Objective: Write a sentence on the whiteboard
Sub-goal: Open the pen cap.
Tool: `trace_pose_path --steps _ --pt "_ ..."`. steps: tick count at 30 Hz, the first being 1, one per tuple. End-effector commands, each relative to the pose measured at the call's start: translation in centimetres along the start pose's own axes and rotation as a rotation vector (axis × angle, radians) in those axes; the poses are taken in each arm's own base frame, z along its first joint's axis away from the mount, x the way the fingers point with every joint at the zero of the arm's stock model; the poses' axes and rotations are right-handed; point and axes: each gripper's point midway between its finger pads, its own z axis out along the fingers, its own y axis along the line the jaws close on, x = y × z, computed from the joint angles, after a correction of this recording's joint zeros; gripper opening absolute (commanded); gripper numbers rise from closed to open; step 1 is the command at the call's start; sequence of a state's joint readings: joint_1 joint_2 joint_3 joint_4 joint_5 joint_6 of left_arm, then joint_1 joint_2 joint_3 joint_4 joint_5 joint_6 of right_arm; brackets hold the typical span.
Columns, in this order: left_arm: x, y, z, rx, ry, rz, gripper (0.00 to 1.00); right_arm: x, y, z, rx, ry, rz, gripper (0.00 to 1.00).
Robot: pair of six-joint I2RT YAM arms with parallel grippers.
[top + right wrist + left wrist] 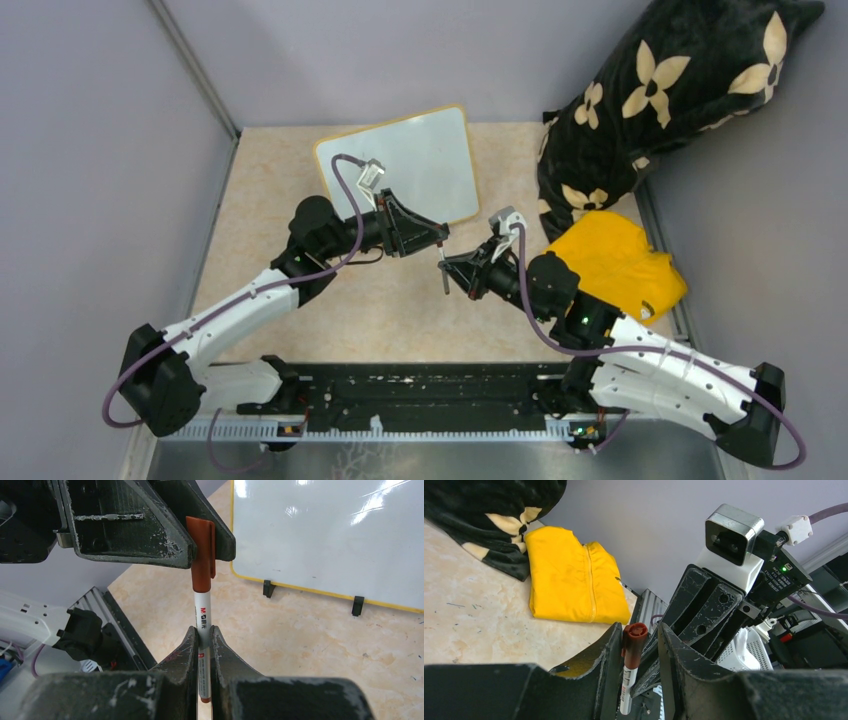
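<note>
The whiteboard (400,165) (325,535), yellow-framed with small black feet, lies at the back of the table. Its face is blank white, and no sentence is in view. Between the arms a white marker (443,275) (202,610) (629,675) is held at a slant. My right gripper (450,272) (202,630) is shut on its barrel. My left gripper (440,240) (640,627) brackets the marker's brown cap (634,645) (200,555) from the side. One finger touches the cap, and a thin gap shows at the other.
A black cushion with cream flowers (680,90) (484,515) leans in the back right corner. A folded yellow cloth (615,260) (574,580) lies in front of it. Grey walls enclose the table, and a black rail (400,400) runs along its near edge.
</note>
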State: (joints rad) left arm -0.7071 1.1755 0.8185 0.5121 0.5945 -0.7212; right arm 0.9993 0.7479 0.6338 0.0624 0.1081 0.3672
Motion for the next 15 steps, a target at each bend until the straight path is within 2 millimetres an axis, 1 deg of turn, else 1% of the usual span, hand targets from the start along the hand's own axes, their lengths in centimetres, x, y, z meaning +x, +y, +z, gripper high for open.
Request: trace_pose_path --steps 1,3,6,9,12,15 --pt "0.05 -0.81 -0.11 0.036 0.002 0.025 0.37 -2.50 1.07 0.11 -0.031 -0.068 -0.005 0.00" --pt "0.21 -0.68 -0.15 0.032 0.006 0.023 0.38 -2.57 1.11 0.12 -0.032 -0.070 -0.005 0.00" --pt "0.40 -0.45 -0.23 0.022 0.011 0.018 0.44 -2.66 1.16 0.11 -0.034 -0.072 -0.005 0.00" --pt "0.53 -0.38 -0.37 0.016 0.010 0.019 0.47 -2.62 1.16 0.13 -0.033 -0.069 -0.005 0.00" --pt "0.51 -0.39 -0.46 0.011 0.009 0.024 0.45 -2.61 1.19 0.11 -0.035 -0.068 -0.004 0.00" --pt "0.57 -0.26 -0.54 0.003 0.009 0.028 0.40 -2.64 1.20 0.09 -0.034 -0.069 -0.003 0.00"
